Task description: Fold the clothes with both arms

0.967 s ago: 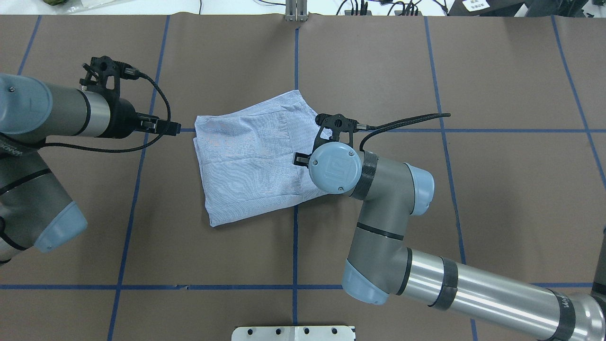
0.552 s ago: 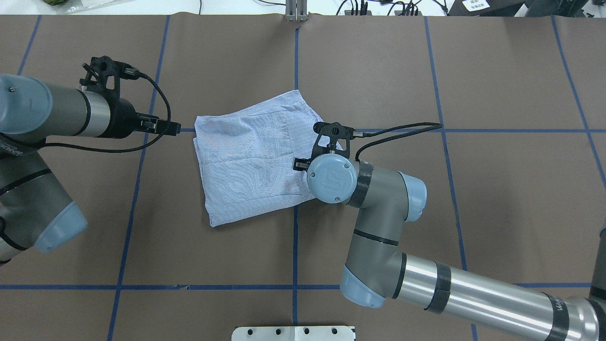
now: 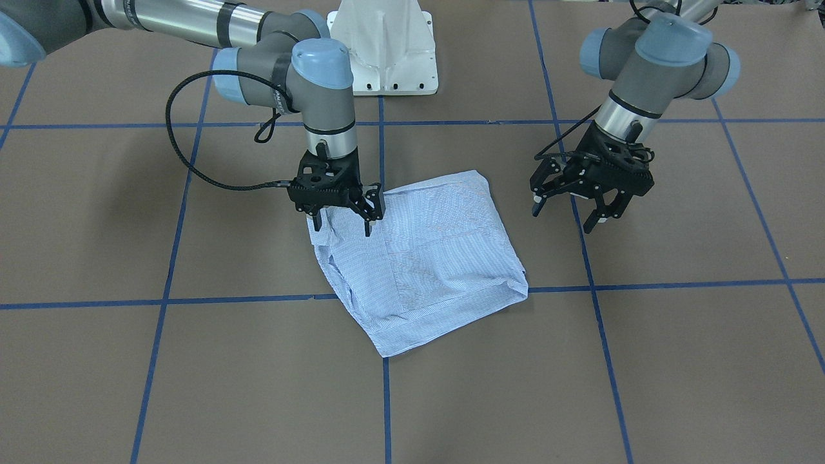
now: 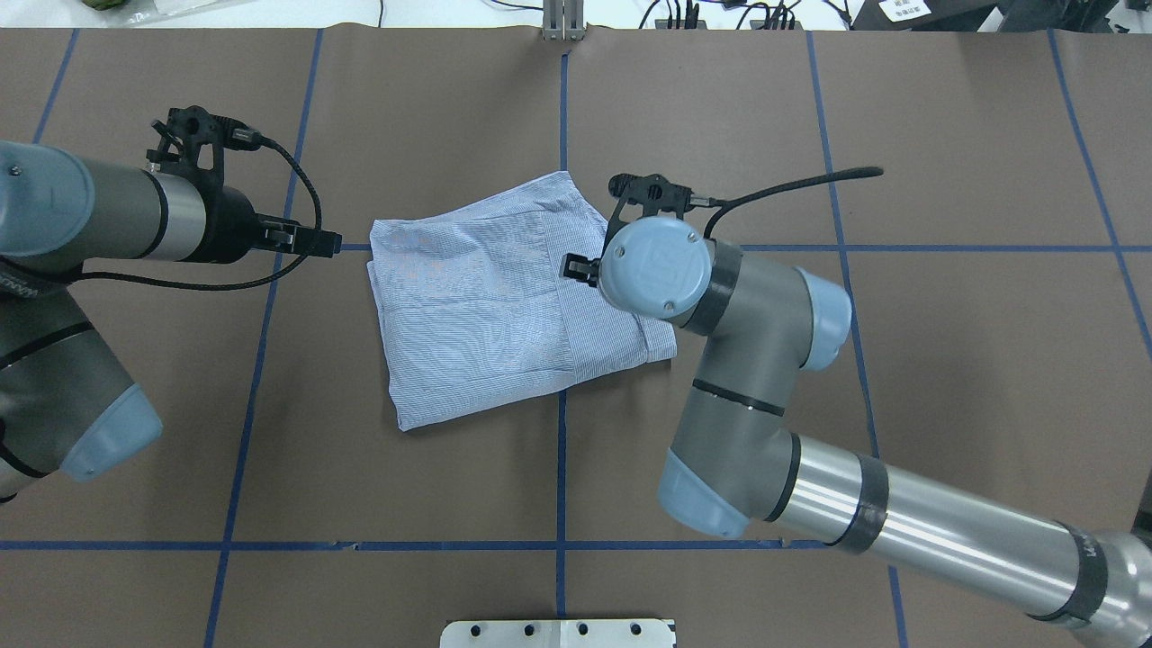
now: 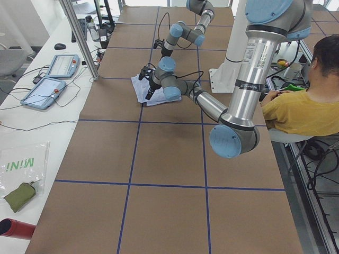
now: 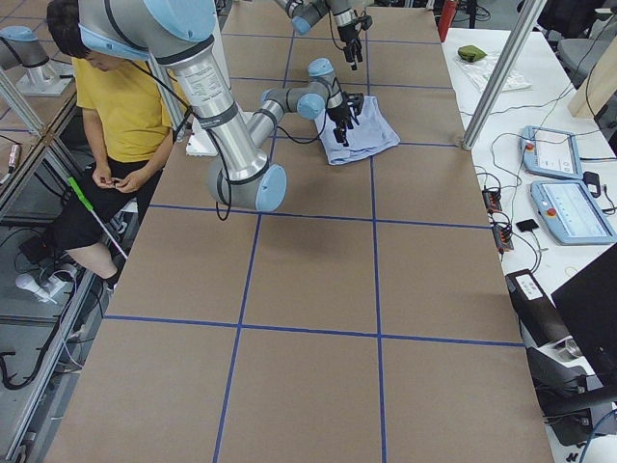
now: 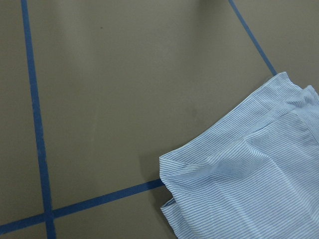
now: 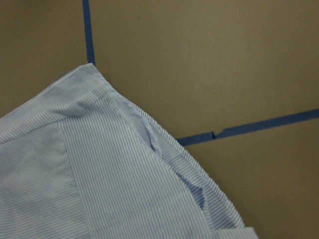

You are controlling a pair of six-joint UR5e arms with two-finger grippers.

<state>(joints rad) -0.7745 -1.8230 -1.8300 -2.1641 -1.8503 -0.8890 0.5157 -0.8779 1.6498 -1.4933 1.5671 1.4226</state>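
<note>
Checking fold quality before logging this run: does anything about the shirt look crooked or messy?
The shirt lies rotated against the blue tape lines. Its edge near the right gripper is puckered, with layers not lined up. No damage shows.

The shirt (image 4: 486,315) lies about midway between the bench's (image 4: 945,360) left and right edges. The right claw (image 3: 343,225) is over the shirt's right edge, the left claw (image 3: 562,219) just beside its left.
</note>
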